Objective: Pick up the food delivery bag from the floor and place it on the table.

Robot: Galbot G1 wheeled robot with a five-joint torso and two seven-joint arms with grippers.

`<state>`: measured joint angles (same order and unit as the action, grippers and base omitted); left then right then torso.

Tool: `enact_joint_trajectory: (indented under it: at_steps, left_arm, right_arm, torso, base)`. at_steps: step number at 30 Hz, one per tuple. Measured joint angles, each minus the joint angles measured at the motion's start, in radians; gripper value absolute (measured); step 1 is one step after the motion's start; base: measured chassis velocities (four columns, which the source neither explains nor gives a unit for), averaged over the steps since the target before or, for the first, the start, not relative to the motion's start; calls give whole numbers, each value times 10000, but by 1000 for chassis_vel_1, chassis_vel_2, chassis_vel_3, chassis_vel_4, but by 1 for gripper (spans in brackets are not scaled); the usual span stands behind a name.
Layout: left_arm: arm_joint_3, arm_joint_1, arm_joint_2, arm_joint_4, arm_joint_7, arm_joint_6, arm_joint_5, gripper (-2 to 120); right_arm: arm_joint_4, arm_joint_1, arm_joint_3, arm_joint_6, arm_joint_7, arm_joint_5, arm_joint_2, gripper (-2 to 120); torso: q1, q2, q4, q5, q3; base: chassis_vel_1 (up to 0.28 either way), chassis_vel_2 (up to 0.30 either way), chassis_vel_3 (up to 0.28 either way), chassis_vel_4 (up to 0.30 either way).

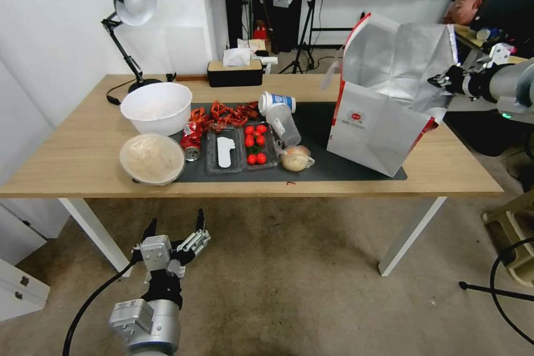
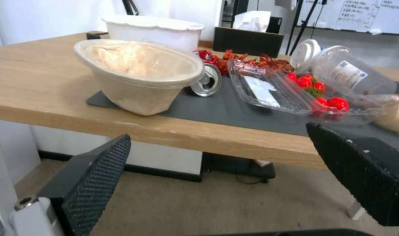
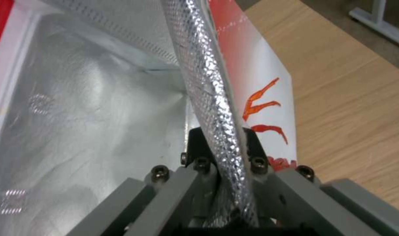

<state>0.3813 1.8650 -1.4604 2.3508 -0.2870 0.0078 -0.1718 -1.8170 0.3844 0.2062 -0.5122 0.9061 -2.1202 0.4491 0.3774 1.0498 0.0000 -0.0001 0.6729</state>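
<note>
The food delivery bag (image 1: 384, 122) stands upright on the table (image 1: 67, 161), its base on the right end of the dark grey mat (image 1: 317, 117), mouth open and the silver foil lining showing; what lies inside I cannot tell. The right gripper (image 1: 445, 79) reaches in from the right at rim height, and its fingers are clamped on the bag's foil-lined side wall, one inside and one outside. To the far side of the bag from those fingers, the mat is crowded: a large white bowl (image 1: 157, 107), a covered bowl of pale food (image 1: 152, 158), a tipped red can (image 1: 191, 140), a heap of red crayfish (image 1: 225, 113), a clear tray of cherry tomatoes (image 1: 256, 144), a fallen clear cup (image 1: 281, 117) and a small plastic bag with a bun (image 1: 295, 158). Bare wood runs along the near table edge and past the bag's right side. The left gripper (image 1: 175, 232) hangs low above the floor (image 1: 289, 289), in front of the table's near edge, fingers spread apart and holding nothing.
</note>
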Motion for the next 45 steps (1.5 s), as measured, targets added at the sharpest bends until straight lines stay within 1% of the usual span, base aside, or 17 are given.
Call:
enact_joint_trajectory:
  at_steps: [13, 14, 15, 19, 23, 25, 27, 29, 31, 33, 34, 37, 38, 40, 42, 43, 45]
  left_arm:
    - [-60, -21, -51, -56, 9, -68, 119, 100]
    - [-60, -19, -50, -57, 9, -70, 119, 100]
    - [-60, -19, -50, -57, 9, -70, 119, 100]
    - [-83, 18, -60, -54, 15, -68, 116, 100]
    - [-84, 36, -61, -52, 12, -68, 120, 100]
    - [-83, 56, -53, -51, 8, -74, 125, 100]
    - [-82, 57, -53, -51, 8, -75, 125, 100]
    - [-94, 60, -76, -51, 6, -88, 146, 100]
    - [-99, 61, -80, -51, 6, -91, 150, 100]
    - [-113, 79, -94, -49, 6, -118, 163, 100]
    - [-113, 79, -94, -49, 6, -118, 163, 100]
    - [-108, 91, -82, -12, -10, -131, 158, 100]
    - [-108, 91, -82, -12, -10, -131, 158, 100]
    - [-81, 93, -68, 28, -26, -133, 129, 100]
    - [-56, 91, -56, 44, -38, -132, 108, 100]
    - [-44, 91, -50, 53, -41, -133, 96, 100]
    - [-45, 97, -47, 108, -104, -130, 23, 100]
  right_arm:
    - [491, -576, -460, -412, -255, 73, 71, 1]
    - [528, -629, -503, -449, -316, 116, 76, 6]
    - [528, -629, -503, -449, -316, 116, 76, 6]
    - [621, -991, -769, -462, -506, 423, 207, 25]
    - [656, -1145, -898, -432, -451, 508, 237, 34]
    - [690, -1275, -1011, -431, -461, 622, 237, 47]
    - [692, -1298, -1034, -431, -466, 654, 237, 49]
    - [712, -1497, -1196, -432, -428, 754, 236, 63]
    - [716, -1550, -1245, -431, -412, 785, 236, 64]
    - [693, -1759, -1478, -384, -320, 1161, 234, 76]
    - [693, -1759, -1478, -384, -320, 1161, 234, 76]
    - [555, -1829, -1549, -385, -287, 1423, 220, 89]
    - [555, -1829, -1549, -385, -287, 1423, 220, 89]
    - [391, -1749, -1543, -337, -376, 1677, 194, 97]
    - [219, -1556, -1459, -228, -566, 1984, 163, 99]
    - [91, -1391, -1358, -132, -762, 2167, 127, 100]
    - [-598, -447, -784, 393, -1729, 3251, -100, 100]
  torso:
    - [0, 0, -1, 1, 0]
    - [0, 0, 0, 1, 0]
    - [0, 0, 0, 1, 0]
    - [1, 0, 1, 1, 0]
    - [1, 0, 0, 1, 0]
    - [0, 0, -1, 1, 0]
    - [0, 0, -1, 1, 0]
    - [0, 0, -1, 0, 0]
    - [0, 0, -1, 0, 0]
    - [0, 0, 1, 0, 0]
    - [0, 0, 1, 0, 0]
    - [0, 0, -1, 0, 0]
    - [0, 0, -1, 0, 0]
    - [0, 0, 0, -1, -1]
    - [1, 0, 1, 0, 0]
    - [1, 0, 2, 1, 0]
    - [1, 0, 0, -1, 0]
  base:
    - [0, 0, 0, 0]
    - [0, 0, 0, 0]
    - [0, 0, 0, 0]
    - [0, 0, 0, 0]
    - [0, 0, 0, 0]
    - [0, 0, 0, 0]
    - [0, 0, 0, 0]
    - [0, 0, 0, 0]
    - [0, 0, 0, 0]
    - [0, 0, 0, 0]
    - [0, 0, 0, 0]
    - [0, 0, 0, 0]
    - [0, 0, 0, 0]
    - [0, 0, 0, 0]
    - [0, 0, 0, 0]
    - [0, 0, 0, 0]
    - [0, 0, 0, 0]
